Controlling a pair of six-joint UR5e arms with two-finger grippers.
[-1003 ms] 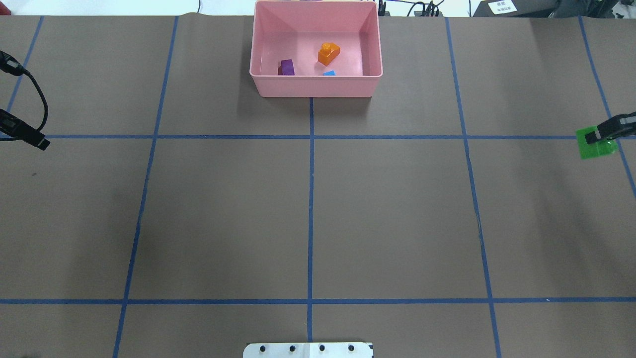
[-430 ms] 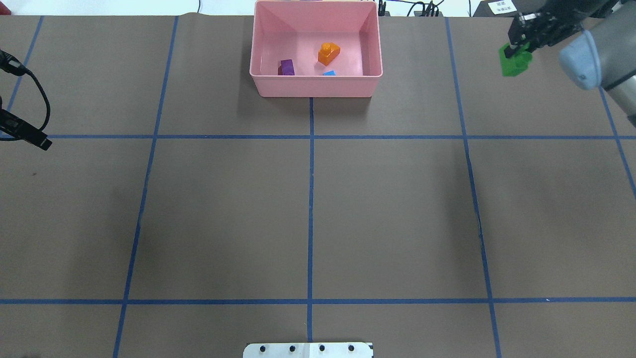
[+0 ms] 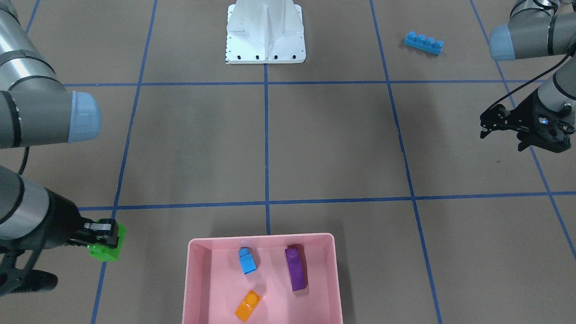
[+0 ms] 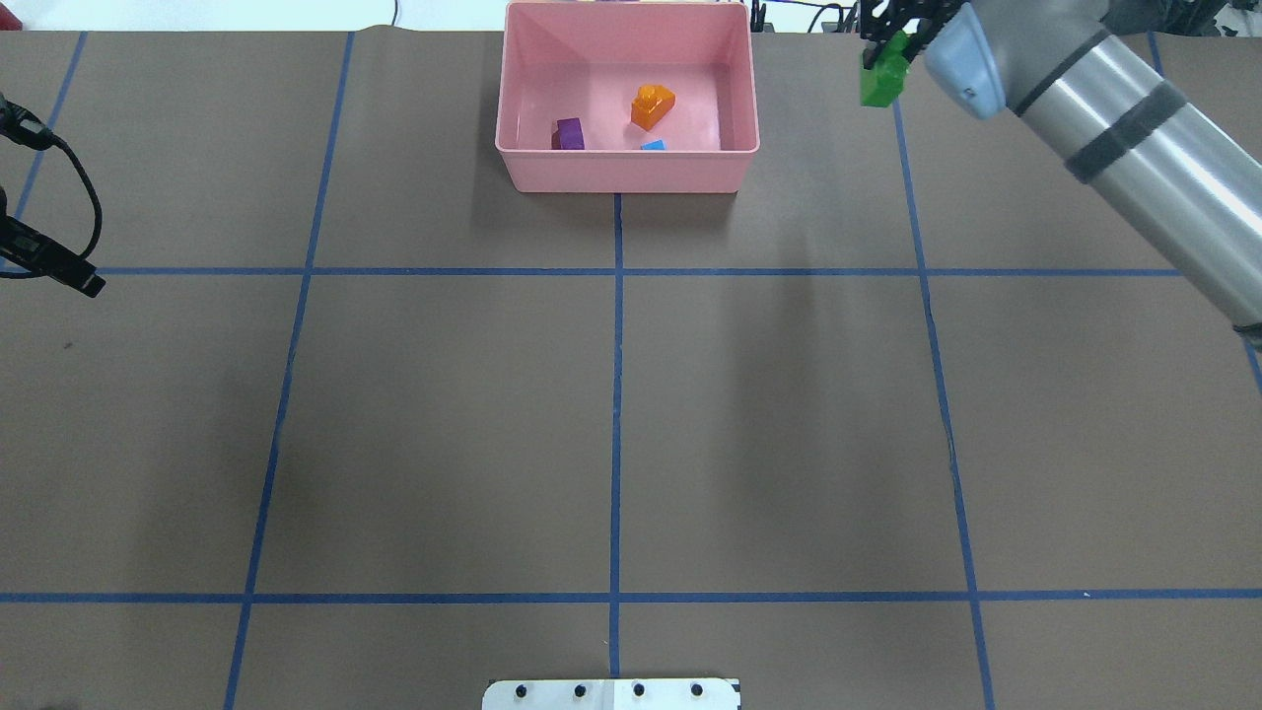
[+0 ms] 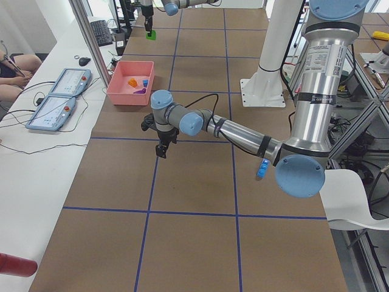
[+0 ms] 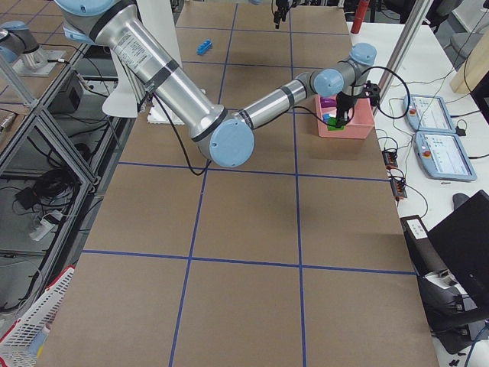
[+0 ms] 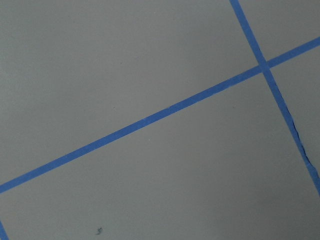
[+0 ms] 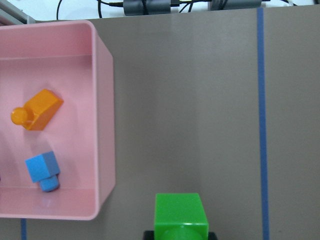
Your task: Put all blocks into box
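Note:
My right gripper (image 4: 876,54) is shut on the green brick (image 4: 882,81) and holds it above the table, right of the pink box (image 4: 621,173). From the front, the right gripper (image 3: 107,238) and the green brick (image 3: 104,253) are left of the box (image 3: 261,237). In the right wrist view the green brick (image 8: 181,217) is beside the box (image 8: 104,125). The orange brick (image 4: 652,106), the purple brick (image 4: 569,133) and the small blue brick (image 4: 653,145) lie in the box. The long blue brick (image 3: 423,43) lies near the robot's base. My left gripper (image 3: 483,128) is open and empty, far from the box.
The white robot base (image 3: 265,33) stands at the table's near-robot edge. Blue tape lines (image 4: 616,394) cross the brown table. Cables and equipment (image 4: 838,15) lie behind the box. Tablets (image 5: 61,97) lie on a side table.
My right gripper has carried the green brick from the table's right edge, up and leftward, to a spot just right of the box. The left arm has barely moved.

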